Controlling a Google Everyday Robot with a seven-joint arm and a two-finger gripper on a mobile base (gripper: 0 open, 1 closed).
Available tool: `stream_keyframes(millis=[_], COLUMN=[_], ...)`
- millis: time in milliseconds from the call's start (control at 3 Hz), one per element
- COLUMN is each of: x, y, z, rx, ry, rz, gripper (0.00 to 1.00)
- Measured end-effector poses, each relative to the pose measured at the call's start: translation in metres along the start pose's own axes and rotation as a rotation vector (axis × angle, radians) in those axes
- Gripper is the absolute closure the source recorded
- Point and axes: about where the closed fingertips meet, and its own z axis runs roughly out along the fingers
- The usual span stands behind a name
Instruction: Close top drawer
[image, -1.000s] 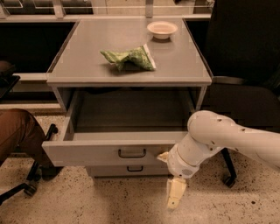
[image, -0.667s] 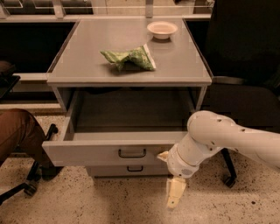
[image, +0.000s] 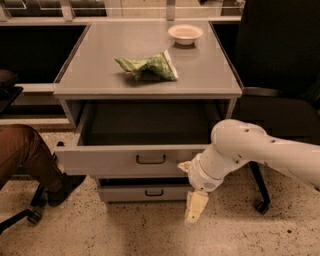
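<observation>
Top drawer (image: 100, 161) pulled well out, below surface; closing not begun. End effector (image: 195, 207) at 4 o'clock of handle (image: 151, 159), under front panel; its state we cannot tell. Whole push remains.

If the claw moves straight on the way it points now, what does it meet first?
Probably the speckled floor: the claw points down, lower than the open top drawer front, near its right end. Depth is unclear.

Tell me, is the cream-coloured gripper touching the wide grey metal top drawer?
Cannot tell. In the camera view the gripper hangs below the front of the open top drawer, but this single angle shows neither contact nor a gap.
</observation>
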Motion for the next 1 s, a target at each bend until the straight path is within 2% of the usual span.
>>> stream_keyframes(millis=[333, 667, 1000], x=[0.001, 0.003, 0.003], y=[-0.022, -0.052, -0.061], z=[-0.001, 0.001, 0.002], rx=[0.055, 0.146, 0.159], ry=[0.019, 0.046, 0.047], rz=[-0.013, -0.040, -0.039], gripper=[0.00, 0.00, 0.00])
